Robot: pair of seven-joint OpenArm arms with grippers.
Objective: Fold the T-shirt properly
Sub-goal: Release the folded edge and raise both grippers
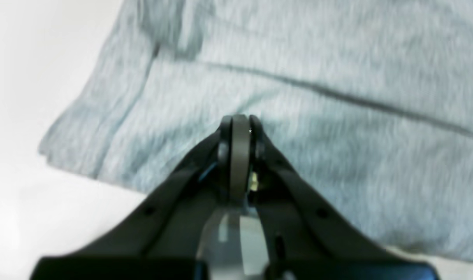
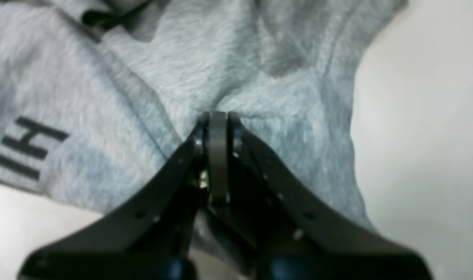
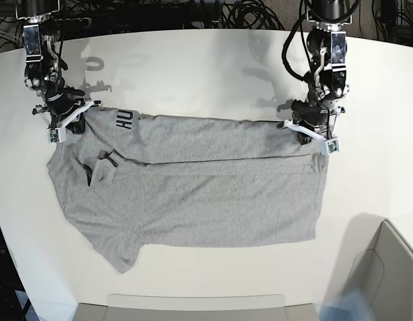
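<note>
With both grippers already pinched down on the far edge of the T-shirt [image 3: 193,194], we read the step in hand as carrying that edge toward the near side to lay a lengthwise fold.

The left gripper [image 1: 240,120] has its jaws closed tight on grey fabric; in the base view it sits at the far right corner of the shirt. The right gripper [image 2: 217,116] is likewise clamped on a bunch of cloth, at the far left corner by the sleeve. A bit of black lettering [image 3: 123,120] shows just right of that grip, on a strip that looks turned over.

The shirt lies spread across the middle of the white table [image 3: 213,67], long axis running left to right, one sleeve [image 3: 119,251] sticking out near left.

To do this well, we judge both arms should lift only enough to clear the cloth, travel at the same pace, and keep the edge taut between them so it lands straight. The small crumpled flap [image 3: 102,167] at left may want flattening first, or it gets trapped in the fold.

Containers: a pale bin [image 3: 377,277] shows at the near right corner, well apart from the shirt; its inside is mostly out of frame, so we cannot tell what it holds.
</note>
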